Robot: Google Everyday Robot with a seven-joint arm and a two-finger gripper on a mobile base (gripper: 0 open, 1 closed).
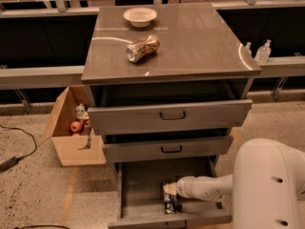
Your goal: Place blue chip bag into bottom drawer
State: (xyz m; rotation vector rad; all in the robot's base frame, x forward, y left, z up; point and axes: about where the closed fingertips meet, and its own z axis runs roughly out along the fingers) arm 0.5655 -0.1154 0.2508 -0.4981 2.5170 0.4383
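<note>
Claw (168, 190): down inside the wide grey bottom drawer (140, 194), right of its middle, at the tip of the white robot arm (207, 187), which reaches in from the right. It sits on the upper end of the bag. How far open it is, and whether it has hold of the bag, cannot be told.

Small, wrinkled, dark blue chip bag with white patches (172, 204): in the bottom drawer, directly under and in front of the claw. Long axis runs front to back in the drawer. Near end points at the low front panel and lies close to it; far end is hidden by the claw. Whether it rests flat on the drawer floor is unclear.

Bottom drawer pulled well out. Grey middle drawer with dark handle (167, 150) pulled out a little; grey top drawer with dark handle (170, 115) out further than that.

Grey metal bench (200, 42) above the drawers:
- gold-brown patterned metal can (142, 48) on its side near the middle, silver end toward front left
- shallow white bowl (139, 16) behind the can, near the back edge, well apart from it

Rounded white robot body (274, 185) fills the lower right corner.

Room: speckled pale floor (33, 194). Open brown cardboard box (66, 142) left of the drawers, with a red round fruit (76, 126) inside. Black cable (21, 144) on the floor at far left. Two small clear bottles (263, 51) on a grey ledge to the right of the bench.
</note>
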